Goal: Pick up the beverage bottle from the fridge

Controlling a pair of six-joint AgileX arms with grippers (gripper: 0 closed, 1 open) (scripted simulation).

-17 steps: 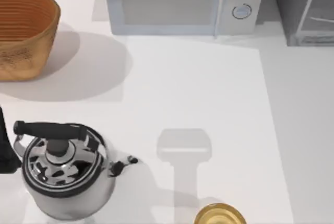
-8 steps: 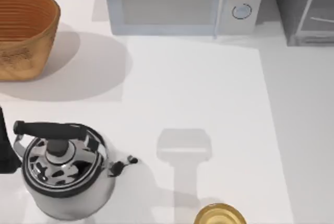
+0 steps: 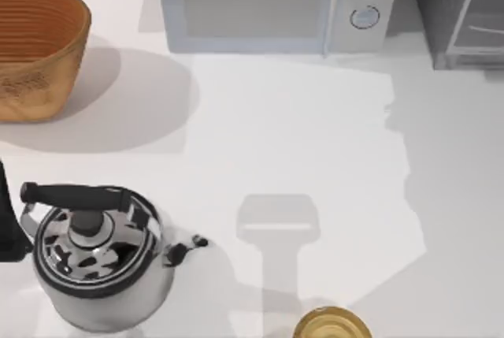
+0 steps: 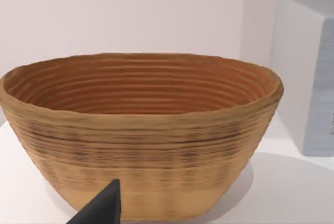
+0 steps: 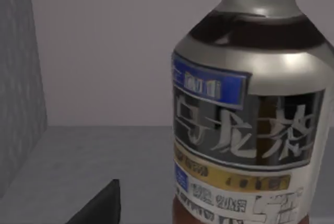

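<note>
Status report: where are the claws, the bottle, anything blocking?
Right claw close beside the beverage bottle, upright in the fridge. Left claw faces the basket. No visible obstruction.

my left arm (image 3: 6, 220): black, blocky | left finger (image 4: 102, 208): dark, wedge-shaped, matte | right finger (image 5: 102, 205): same dark wedge

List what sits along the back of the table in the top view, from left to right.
Woven brown wicker basket → pale microwave with two round knobs → dark grey boxy fridge with a pale-framed translucent door panel.
</note>
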